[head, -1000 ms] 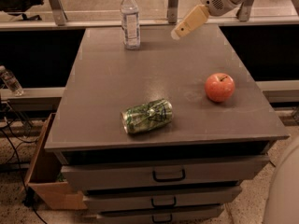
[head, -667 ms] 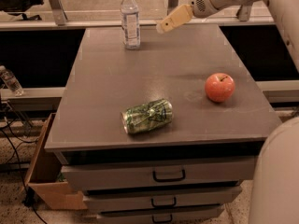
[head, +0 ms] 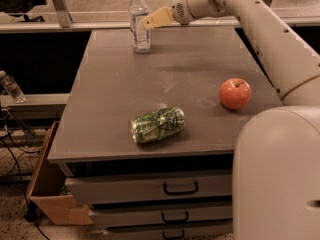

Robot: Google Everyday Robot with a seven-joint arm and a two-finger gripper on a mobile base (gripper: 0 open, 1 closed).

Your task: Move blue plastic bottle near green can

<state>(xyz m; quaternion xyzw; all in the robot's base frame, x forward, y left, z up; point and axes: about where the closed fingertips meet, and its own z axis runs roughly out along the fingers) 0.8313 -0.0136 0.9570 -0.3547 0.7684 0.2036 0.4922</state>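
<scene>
Far back, the white-capped clear bottle point(head: 140, 38) stands beside the pincer point(head: 151, 21), grip unclear.

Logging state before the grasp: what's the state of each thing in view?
blue plastic bottle: upright, capped, far edge of the table.
green can: on its side, dented, near front edge.
apple: resting on table's right side.
gripper: beside the bottle, above the table.
drawers: shut.
small clear bottle: tilted, off the table, left.
</scene>
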